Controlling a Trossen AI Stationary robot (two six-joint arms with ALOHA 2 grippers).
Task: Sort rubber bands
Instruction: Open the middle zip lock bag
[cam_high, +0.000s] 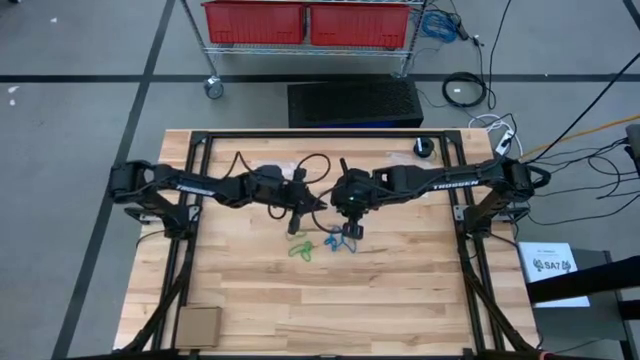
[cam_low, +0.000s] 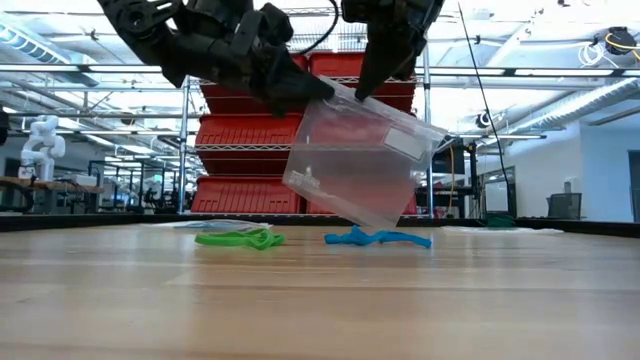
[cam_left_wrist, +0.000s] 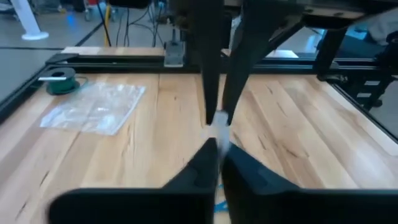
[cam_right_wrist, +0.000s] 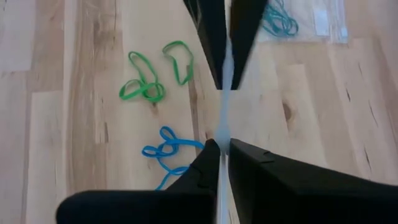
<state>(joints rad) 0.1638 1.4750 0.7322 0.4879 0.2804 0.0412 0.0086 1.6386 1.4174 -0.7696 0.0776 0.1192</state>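
A clear plastic bag (cam_low: 355, 165) hangs tilted above the middle of the table, with both grippers shut on its top edge. My left gripper (cam_low: 300, 92) comes in nearly level. My right gripper (cam_low: 362, 92) points steeply down beside it. Below the bag, green rubber bands (cam_right_wrist: 152, 74) and blue rubber bands (cam_right_wrist: 166, 152) lie loose on the wood; they also show as green rubber bands (cam_low: 240, 239) and blue rubber bands (cam_low: 378, 238) in the low view. More bluish bands (cam_right_wrist: 278, 20) lie in a second clear bag (cam_right_wrist: 326, 22) flat on the table. My left gripper pinches the bag's top edge (cam_left_wrist: 216, 132) between its two fingers, at the higher corner (cam_low: 318, 92). The fingers come nearly level from the table's left. The bag hangs below, clear of the table. How many layers are pinched does not show. My right gripper pinches the same top edge (cam_right_wrist: 222, 138) between its two fingers, close beside the left fingers. Its fingers slant down from above and from the table's right. The bag hangs tilted below them (cam_low: 360, 100), clear of the wood.
Another clear bag (cam_left_wrist: 93, 106) lies flat near a green roll (cam_left_wrist: 61, 82) at the far right of the table. A small cardboard box (cam_high: 198, 325) sits at the near left corner. A black frame (cam_high: 300, 135) runs around the tabletop.
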